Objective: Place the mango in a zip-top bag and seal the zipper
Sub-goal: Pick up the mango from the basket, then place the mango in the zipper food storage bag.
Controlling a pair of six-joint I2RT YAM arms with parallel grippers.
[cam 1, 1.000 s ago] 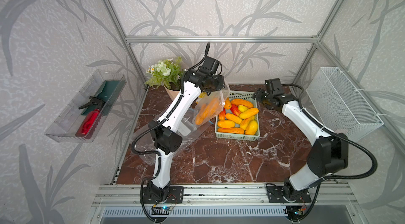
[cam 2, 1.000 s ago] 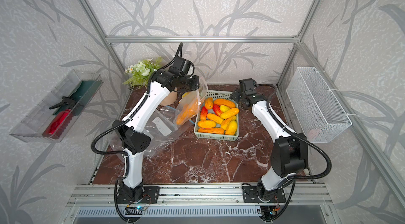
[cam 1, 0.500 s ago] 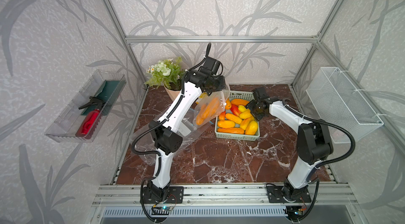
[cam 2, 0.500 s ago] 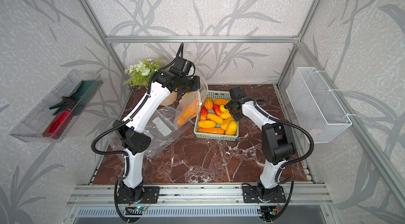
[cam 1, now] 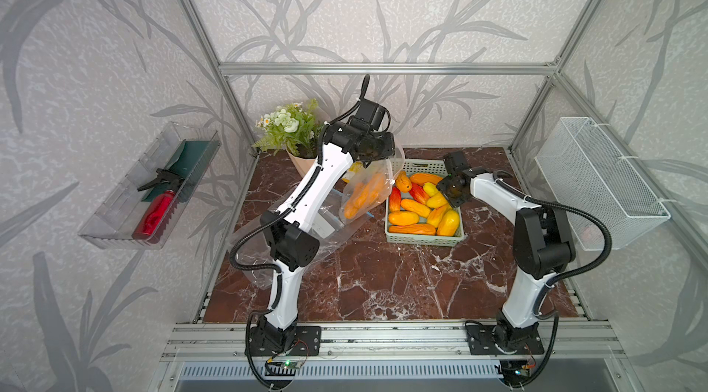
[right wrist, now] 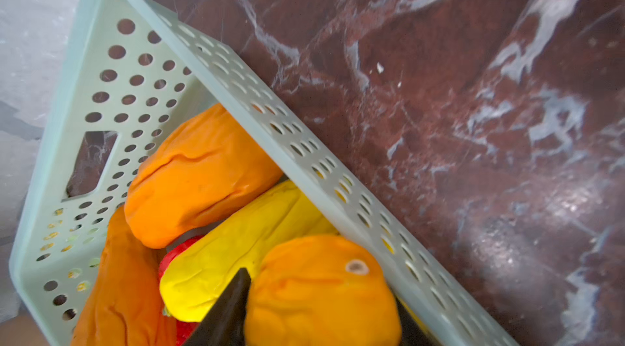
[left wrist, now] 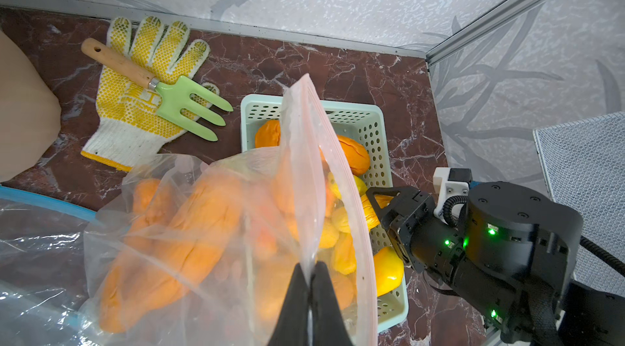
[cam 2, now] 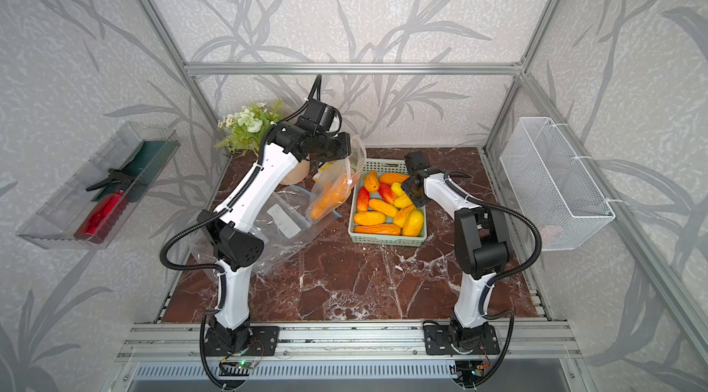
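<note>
My left gripper [left wrist: 310, 265] is shut on the rim of a clear zip-top bag [left wrist: 203, 226], which hangs above the table with orange mangoes inside. In both top views the bag [cam 1: 364, 194] [cam 2: 331, 191] hangs just left of the pale green basket [cam 1: 425, 241] [cam 2: 387, 240], under the left gripper [cam 1: 377, 158]. My right gripper [right wrist: 323, 297] is down in the basket [right wrist: 236, 97], its fingers pressed on both sides of an orange mango [right wrist: 304, 314]. Yellow, orange and red mangoes lie around it. In a top view the right gripper [cam 1: 442, 198] sits at the basket's right side.
A dotted yellow work glove [left wrist: 142, 124] and a green garden fork [left wrist: 189, 104] lie by the back wall. A flower pot [cam 1: 295, 133] stands at the back left. More clear bags [cam 1: 264, 256] lie under the left arm. A white wire basket [cam 1: 597, 179] hangs on the right wall.
My right arm has dropped into the basket, and its jaws have narrowed onto the orange mango. The left gripper and the bag have stayed put.
</note>
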